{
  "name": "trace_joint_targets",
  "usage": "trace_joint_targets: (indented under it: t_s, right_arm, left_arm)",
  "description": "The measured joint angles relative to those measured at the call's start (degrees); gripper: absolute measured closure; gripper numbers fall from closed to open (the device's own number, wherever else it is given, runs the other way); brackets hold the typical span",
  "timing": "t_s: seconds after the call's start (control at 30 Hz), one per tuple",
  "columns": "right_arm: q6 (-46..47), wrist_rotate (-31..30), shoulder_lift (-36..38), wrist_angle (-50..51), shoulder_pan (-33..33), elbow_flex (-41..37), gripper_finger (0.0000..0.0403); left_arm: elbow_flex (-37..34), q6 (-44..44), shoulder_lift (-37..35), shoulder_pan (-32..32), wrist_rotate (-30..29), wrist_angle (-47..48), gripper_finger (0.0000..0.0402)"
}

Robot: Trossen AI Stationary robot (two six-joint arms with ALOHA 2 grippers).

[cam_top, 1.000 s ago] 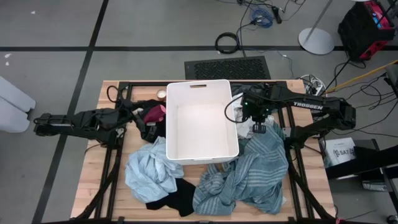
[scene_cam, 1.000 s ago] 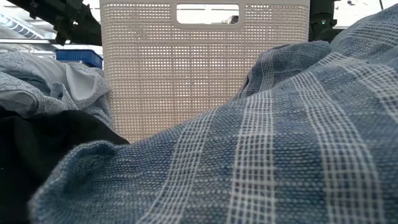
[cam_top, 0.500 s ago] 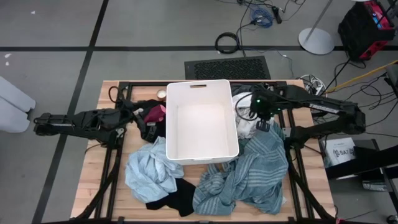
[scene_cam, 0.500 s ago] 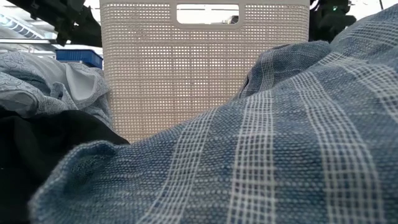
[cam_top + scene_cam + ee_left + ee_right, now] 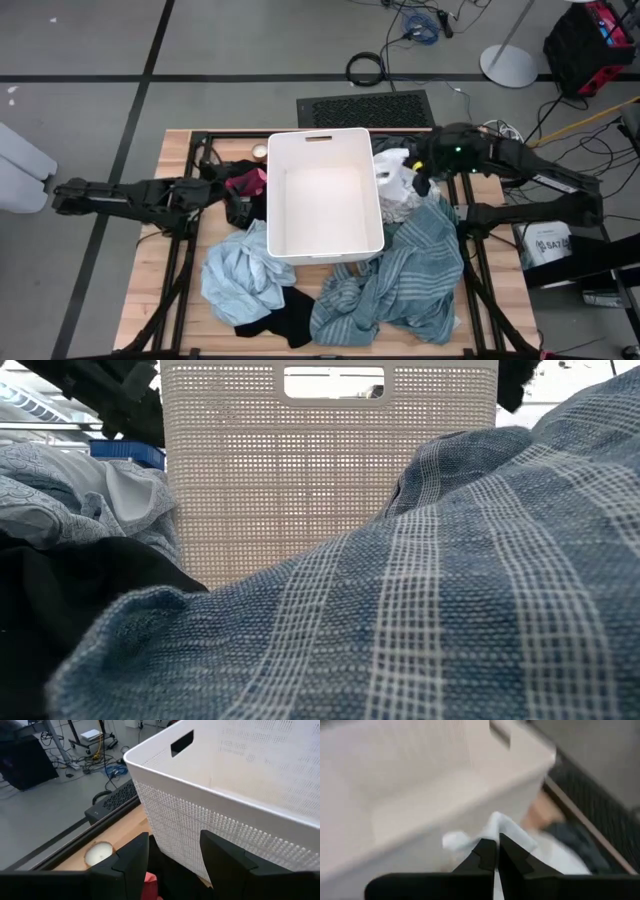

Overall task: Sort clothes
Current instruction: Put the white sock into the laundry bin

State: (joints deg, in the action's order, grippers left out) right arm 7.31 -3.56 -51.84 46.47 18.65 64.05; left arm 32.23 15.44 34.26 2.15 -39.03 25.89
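Two tools: right tool (image 5: 496,851) pinches a soft white garment (image 5: 395,180) beside the perforated plastic bin (image 5: 322,140); left tool (image 5: 172,857) gapes empty

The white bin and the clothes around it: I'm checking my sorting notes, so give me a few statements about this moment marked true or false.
1. The white bin has no clothes inside it. True.
2. The right gripper has its jaws shut on the white garment beside the bin. True.
3. The striped garment lies on the left arm's side of the bin. False: it lies on the right arm's side, spreading toward the table's front.
4. The left gripper is shut on the magenta garment. False: its jaws stand open beside the bin's wall, holding nothing.
5. The light blue garment lies on the table, outside the bin. True.
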Motion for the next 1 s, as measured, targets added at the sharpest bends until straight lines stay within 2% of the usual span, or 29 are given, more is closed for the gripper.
trace_joint_targets:
  t_s: [0.1, 0.23, 0.37, 0.63, 1.0]
  right_arm:
    - [0.84, 0.90, 0.30, -7.48, -0.22, 0.12, 0.0403]
    - [1.32, 0.91, -1.73, -15.20, -1.48, 2.87, 0.0403]
    - [-1.26, 0.93, -5.76, -19.64, -3.07, 8.46, 0.0403]
    - [-9.89, 0.68, -17.18, -27.25, -5.82, 21.91, 0.0403]
    - [-15.51, 0.70, -31.71, -24.64, -6.01, 35.58, 0.0403]
  left_arm:
    - [-1.43, -2.09, -0.35, 0.00, 2.41, -2.32, 0.0214]
    - [-6.23, -5.54, -1.53, -0.04, 8.88, -12.43, 0.0214]
    - [-10.34, -6.62, -1.53, -0.95, 10.14, -19.47, 0.0214]
    - [-11.87, -5.42, -1.57, -3.14, 11.38, -21.12, 0.0214]
    - [-11.87, -5.72, -1.74, -3.32, 12.24, -21.08, 0.0214]
